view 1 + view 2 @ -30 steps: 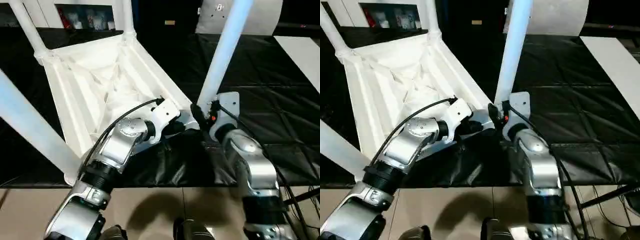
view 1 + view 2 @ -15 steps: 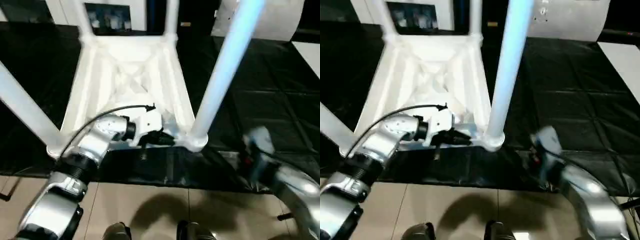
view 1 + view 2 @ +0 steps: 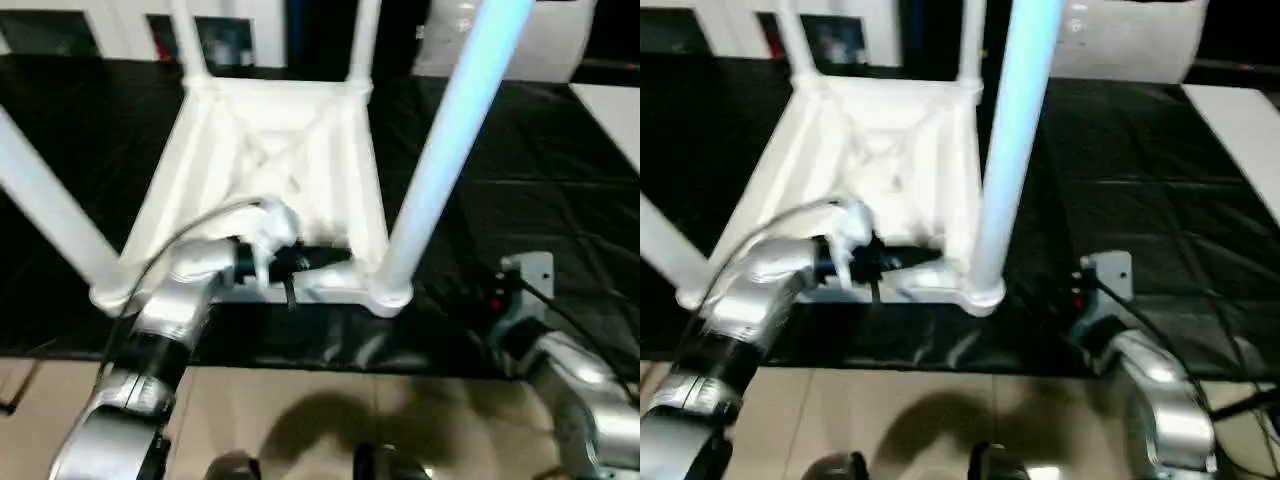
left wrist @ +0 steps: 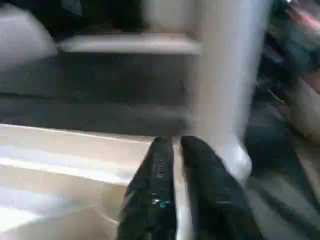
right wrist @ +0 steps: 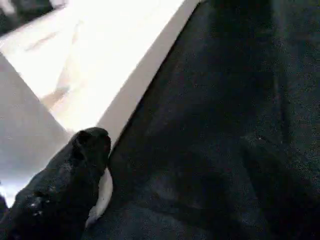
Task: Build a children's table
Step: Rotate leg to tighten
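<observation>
The white children's table [image 3: 270, 150] lies upside down on the black sheet, ribbed underside up. All four legs stand in the corner sockets, and the near right leg [image 3: 440, 150] is the closest to me. My left gripper [image 3: 318, 262] is nearly shut and clear of the near rim of the top, close to that leg's socket [image 3: 388, 295]. In the left wrist view white shows between both black fingers [image 4: 155, 175]. My right gripper [image 5: 170, 142] hangs open over the sheet to the right of the table, touching nothing. One of its fingers [image 5: 75, 190] lies beside the table's white edge [image 5: 145, 75].
The black-sheeted work table [image 3: 560, 200] stretches to the right and back. Its front edge [image 3: 330, 362] runs just below the children's table, with tan floor [image 3: 300, 420] beneath. A white board [image 3: 615, 110] lies at the far right, and white furniture stands at the back.
My right gripper has left the near right leg and drawn back to the right, near the front edge. The children's table now lies square to me instead of skewed. My left gripper has risen.
</observation>
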